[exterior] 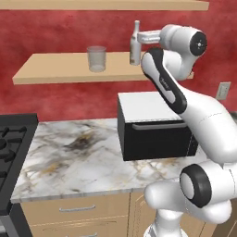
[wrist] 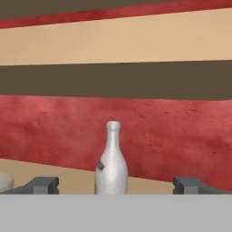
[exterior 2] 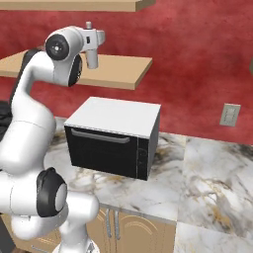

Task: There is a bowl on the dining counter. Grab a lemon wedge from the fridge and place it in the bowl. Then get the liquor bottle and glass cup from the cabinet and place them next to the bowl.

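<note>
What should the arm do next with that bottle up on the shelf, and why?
Probably ease the gripper straight forward until its fingers flank the bottle, then close. The hand view shows the bottle standing upright, centred between the two wide-apart fingertips and not yet touched. In the left base view the hand is level with the bottle on the shelf, with the glass well off to the side.

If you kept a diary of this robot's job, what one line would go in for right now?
stage: reaching for pale grey liquor bottle | gripper: open, bottle just ahead of fingers, not gripped | clear glass cup: on wooden shelf
</note>
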Controlling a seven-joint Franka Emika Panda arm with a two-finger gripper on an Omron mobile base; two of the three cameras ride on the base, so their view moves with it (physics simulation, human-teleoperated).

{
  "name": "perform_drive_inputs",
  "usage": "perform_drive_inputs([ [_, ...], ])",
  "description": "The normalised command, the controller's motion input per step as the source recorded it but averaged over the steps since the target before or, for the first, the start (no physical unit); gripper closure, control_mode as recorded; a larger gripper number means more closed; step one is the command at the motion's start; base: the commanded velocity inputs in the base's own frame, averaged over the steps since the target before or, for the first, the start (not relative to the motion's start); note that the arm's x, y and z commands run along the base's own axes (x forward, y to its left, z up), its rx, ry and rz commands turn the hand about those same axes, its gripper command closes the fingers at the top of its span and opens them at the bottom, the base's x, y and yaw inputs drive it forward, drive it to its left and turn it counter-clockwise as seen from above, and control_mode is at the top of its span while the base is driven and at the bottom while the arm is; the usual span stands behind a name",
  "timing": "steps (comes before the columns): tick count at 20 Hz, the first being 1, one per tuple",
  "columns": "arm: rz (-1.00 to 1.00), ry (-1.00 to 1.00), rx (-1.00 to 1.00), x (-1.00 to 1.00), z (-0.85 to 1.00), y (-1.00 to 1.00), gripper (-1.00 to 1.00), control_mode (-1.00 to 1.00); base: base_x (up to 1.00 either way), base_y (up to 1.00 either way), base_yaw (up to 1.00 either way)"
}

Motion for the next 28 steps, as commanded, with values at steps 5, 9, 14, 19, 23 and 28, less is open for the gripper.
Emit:
perform_drive_inputs([
  [5, 0.00, 0.00, 0.00, 0.44, 0.03, 0.08, -1.00, -1.00, 0.00, 0.00, 0.00],
  [9, 0.00, 0.00, 0.00, 0.30, 0.00, 0.08, -1.00, -1.00, 0.00, 0.00, 0.00],
  [14, 0.00, 0.00, 0.00, 0.24, 0.00, 0.13, -1.00, -1.00, 0.00, 0.00, 0.00],
  [19, -0.01, 0.00, 0.00, 0.23, 0.00, 0.04, -1.00, -1.00, 0.00, 0.00, 0.00],
  [23, 0.00, 0.00, 0.00, 0.20, 0.00, 0.00, -1.00, -1.00, 0.00, 0.00, 0.00],
  [28, 0.00, 0.01, 0.00, 0.26, 0.00, 0.05, -1.00, -1.00, 0.00, 0.00, 0.00],
])
